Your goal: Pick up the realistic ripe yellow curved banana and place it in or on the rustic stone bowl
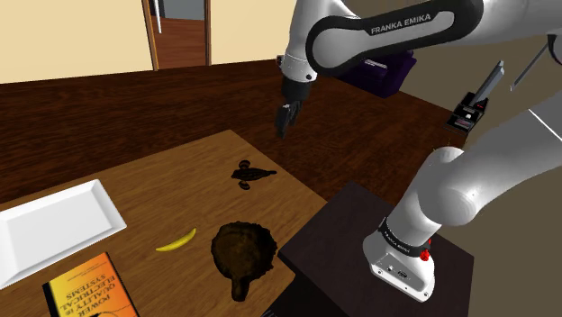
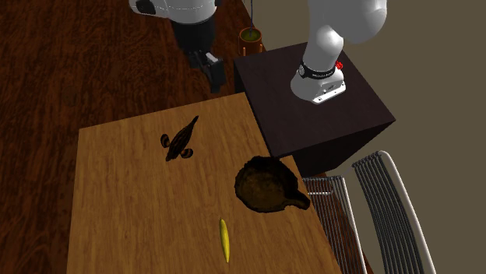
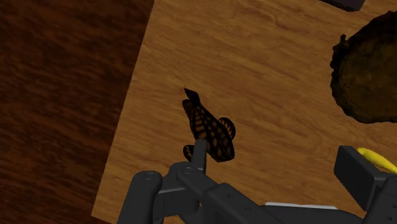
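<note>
Shoulder view, left to right.

- **White tray** point(image 1: 54, 230): at the left end of the worktop point(image 1: 171, 180). An orange book point(image 1: 90, 290) lies near it, toward the camera.
- **Banana** point(image 1: 176, 240): yellow and curved, lying flat on the wood. It is near the bowl point(image 1: 241, 252) but apart from it, and nothing touches it.
- **Bowl**: dark brown and rough-surfaced, with a stub at its rim. Nothing is seen inside it.
- **Dark winged figure** point(image 1: 250, 173): rests on the wood further back.
- **Hand** point(image 1: 286, 118): raised above the worktop's far edge, pointing down, well apart from the banana. In the wrist view its fingers point(image 3: 355, 168) stand wide apart with nothing between them, and the winged figure lies beneath.
- **Stand** point(image 1: 378, 261): at the right.

Assessment: no step is complete. Outstanding are travel to the banana, descent, grasp, lift, carry to the bowl and release.
</note>
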`<state>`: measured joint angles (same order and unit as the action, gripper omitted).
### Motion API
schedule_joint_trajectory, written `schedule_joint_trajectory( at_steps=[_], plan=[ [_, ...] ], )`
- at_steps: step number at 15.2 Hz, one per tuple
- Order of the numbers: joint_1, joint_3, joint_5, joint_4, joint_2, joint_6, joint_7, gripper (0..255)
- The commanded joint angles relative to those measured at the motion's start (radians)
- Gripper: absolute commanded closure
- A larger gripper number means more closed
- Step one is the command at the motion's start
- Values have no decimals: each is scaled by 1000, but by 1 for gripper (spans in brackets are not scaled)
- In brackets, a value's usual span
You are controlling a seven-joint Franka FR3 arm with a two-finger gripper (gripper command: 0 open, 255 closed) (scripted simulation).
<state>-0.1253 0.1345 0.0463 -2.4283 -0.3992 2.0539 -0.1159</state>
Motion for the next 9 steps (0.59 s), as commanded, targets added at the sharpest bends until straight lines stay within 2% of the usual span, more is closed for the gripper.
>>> schedule_joint_trajectory(
  at_steps=[1,9],
  plan=[
    [-15,10,-6,15,65,56,-39,0],
    [-76,72,-55,109,327,239,-146,0]
  ],
)
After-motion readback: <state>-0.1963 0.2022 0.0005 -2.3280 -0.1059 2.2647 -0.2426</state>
